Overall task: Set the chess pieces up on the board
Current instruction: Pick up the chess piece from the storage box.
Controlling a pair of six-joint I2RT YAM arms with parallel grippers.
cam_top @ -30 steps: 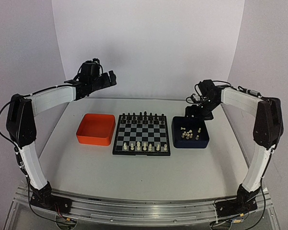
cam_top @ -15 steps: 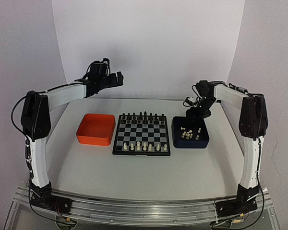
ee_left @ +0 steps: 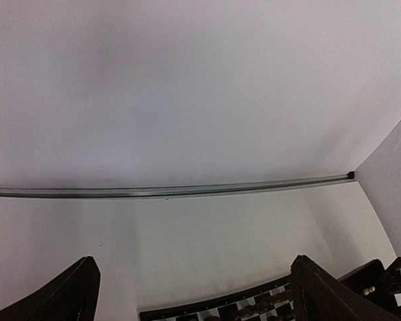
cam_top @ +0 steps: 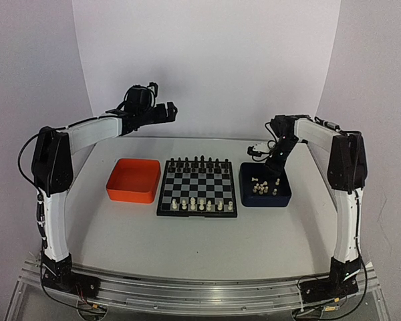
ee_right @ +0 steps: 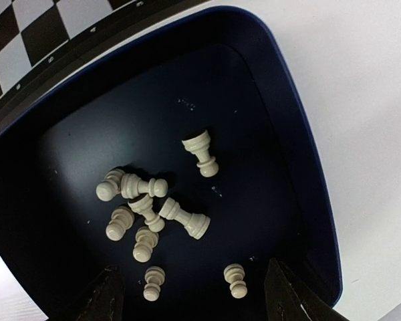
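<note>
A: What could have gone wrong?
B: The pieces [ee_right: 184, 219] lay crowded; the right gripper [ee_right: 194, 274], part-open and empty above them, might have pinched two.
A: And the trays?
B: The left gripper [ee_left: 194, 262] hung wide, empty; orange tray [cam_top: 130, 194] bare; board [cam_top: 198, 184] between, part-set; blue tray [ee_right: 301, 180] held the loose pieces.

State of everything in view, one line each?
Board, partly set.
Black pieces, standing at far edge.
Cream pieces, some upright on near rows, rest loose in blue tray.
Orange tray, empty.
Left fingers, open, raised.
Right fingers, open above blue tray.
</note>
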